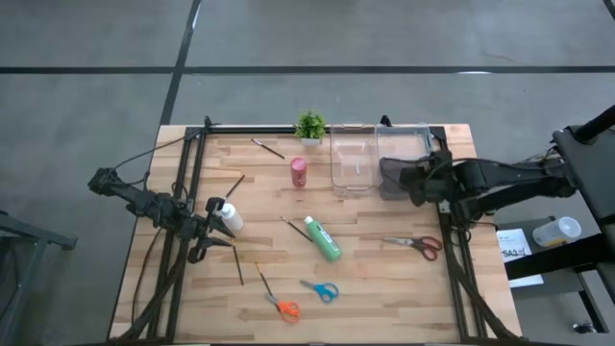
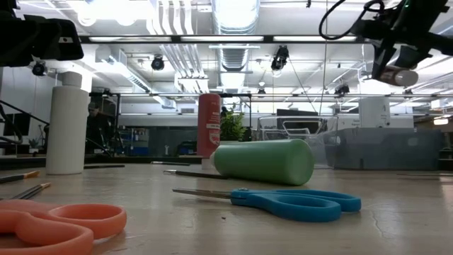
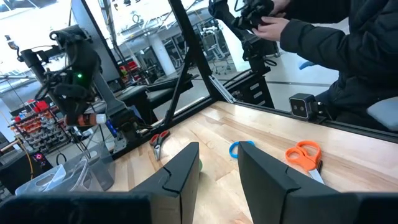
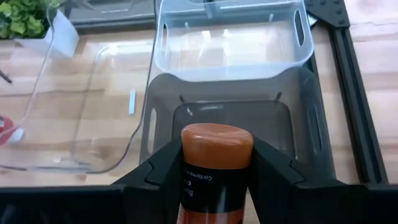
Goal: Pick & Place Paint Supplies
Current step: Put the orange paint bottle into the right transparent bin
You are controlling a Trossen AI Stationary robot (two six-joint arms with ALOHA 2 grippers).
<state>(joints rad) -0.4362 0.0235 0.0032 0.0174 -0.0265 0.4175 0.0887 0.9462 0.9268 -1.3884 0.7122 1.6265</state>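
Above the table, high view: right gripper (image 1: 415,179) poised over the grey bin (image 1: 399,171) at the far right, clear bin (image 1: 352,157) just beside it. Left gripper (image 1: 213,229) at the near left, white bottle (image 1: 229,217) standing clear below its fingers. Green bottle (image 1: 324,238) lying flat mid-table, well apart from both grippers; pink-red bottle (image 1: 299,172) upright beyond it. Thin brushes (image 1: 237,263) lie near the left gripper. Three scissors: orange (image 1: 282,307), blue (image 1: 320,289), red (image 1: 419,245). Potted plant (image 1: 309,126) at the far edge.

Low view: white bottle (image 2: 68,122) upright at left, green bottle (image 2: 263,161) on its side, pink-red bottle (image 2: 209,125) standing behind it, blue scissors (image 2: 290,203) and orange scissors (image 2: 53,223) in front.

Left wrist view: left fingers (image 3: 184,176) stand narrowly apart with nothing visible between them; the brown bottle shows at the left, in the right gripper. Person's hand (image 3: 273,25) beyond the table.

Right wrist view: right fingers (image 4: 161,168) clamp the brown bottle (image 4: 216,164) on both sides, base forward, directly over the grey bin (image 4: 227,118).
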